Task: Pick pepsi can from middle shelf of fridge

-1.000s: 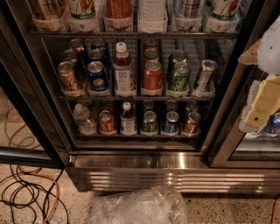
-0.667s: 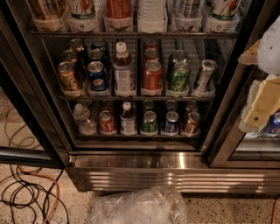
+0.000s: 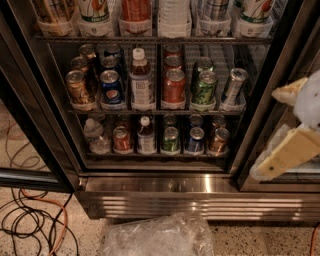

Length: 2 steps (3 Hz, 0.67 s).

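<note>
The fridge (image 3: 200, 197) stands with its door open. The pepsi can (image 3: 111, 86) is dark blue with a silver top. It stands at the front of the second lane from the left on the middle shelf (image 3: 155, 112), with more blue cans behind it. A gold-brown can (image 3: 79, 88) is on its left and a labelled bottle (image 3: 142, 80) on its right. My gripper (image 3: 267, 132) hangs at the right edge, outside the fridge frame and far to the right of the can. Its cream fingers (image 3: 292, 150) are spread apart and hold nothing.
Red (image 3: 174, 86), green (image 3: 205, 88) and silver (image 3: 233, 85) cans fill the other lanes. The lower shelf (image 3: 155, 155) holds small cans and bottles, the top rack tall bottles and cups (image 3: 135, 15). A crumpled clear plastic bag (image 3: 160, 235) and cables (image 3: 30, 220) lie on the floor.
My gripper has dropped lower at the right edge, and its lower finger reaches further left. The cans and shelves have not moved.
</note>
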### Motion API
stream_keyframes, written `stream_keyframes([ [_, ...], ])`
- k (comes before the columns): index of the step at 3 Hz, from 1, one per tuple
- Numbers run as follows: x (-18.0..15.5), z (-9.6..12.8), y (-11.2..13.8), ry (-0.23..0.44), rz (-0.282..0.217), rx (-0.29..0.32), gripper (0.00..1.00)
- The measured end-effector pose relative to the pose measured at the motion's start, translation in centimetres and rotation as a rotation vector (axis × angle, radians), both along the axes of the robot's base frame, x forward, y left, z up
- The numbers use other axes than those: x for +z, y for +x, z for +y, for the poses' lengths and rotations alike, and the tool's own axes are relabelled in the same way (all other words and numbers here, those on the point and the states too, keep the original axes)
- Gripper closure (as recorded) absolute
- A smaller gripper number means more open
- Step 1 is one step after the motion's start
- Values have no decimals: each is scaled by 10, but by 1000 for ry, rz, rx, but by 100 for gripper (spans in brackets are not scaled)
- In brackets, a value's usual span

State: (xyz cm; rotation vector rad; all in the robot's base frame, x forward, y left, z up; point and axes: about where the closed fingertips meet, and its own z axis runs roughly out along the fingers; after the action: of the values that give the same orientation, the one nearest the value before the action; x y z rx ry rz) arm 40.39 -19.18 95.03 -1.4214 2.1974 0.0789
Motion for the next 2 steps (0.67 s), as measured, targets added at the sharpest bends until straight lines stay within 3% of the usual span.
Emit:
stream_keyframes([
  [1, -24, -8, -12, 88, 13, -85, 0],
  [2, -24, -8, -12, 88, 13, -85, 0],
])
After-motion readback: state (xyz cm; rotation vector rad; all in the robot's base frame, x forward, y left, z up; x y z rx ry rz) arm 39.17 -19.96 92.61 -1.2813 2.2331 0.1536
